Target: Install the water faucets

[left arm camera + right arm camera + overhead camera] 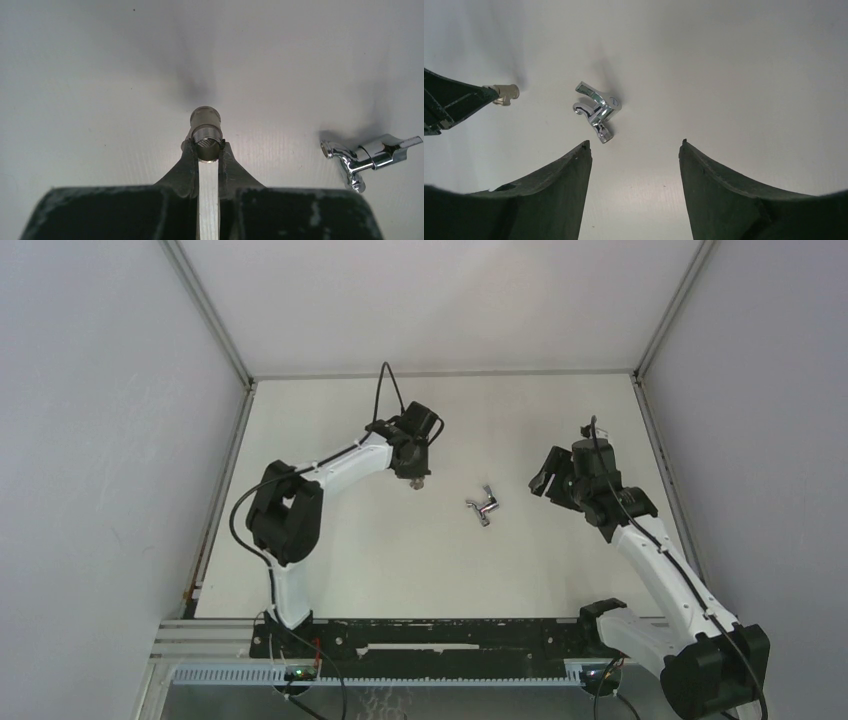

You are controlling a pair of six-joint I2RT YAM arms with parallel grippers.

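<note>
– Stub (pixel 206 127) first: where is it?

– Pinched between the tips of the left gripper (pixel 206 150). The jaws are nearly together, with only the width of that short dull-grey piece between them. Its open end faces the wrist camera and the rest sticks out past the fingertips.

– Is it touching the table (pixel 330 570)?

– No, it is held clear of it. From above, the left gripper points down over the white surface, left of the middle, and the stub shows as a small piece at its fingertips.

– And the tap (pixel 484 507)?

– It is the shiny chrome angled piece, lying loose on the table between the two arms, with neither of them touching it. In the left wrist view it sits off to the right of the stub, well apart from it.

– What about the right gripper (pixel 634 145)?

– Spread wide, with nothing between its fingers. It hangs above the table to the right of the tap. In its own camera the tap lies a little beyond the gap between the fingers, nearer the left one. Further left in that view, the stub shows at the tip of the other arm's dark finger.
</note>
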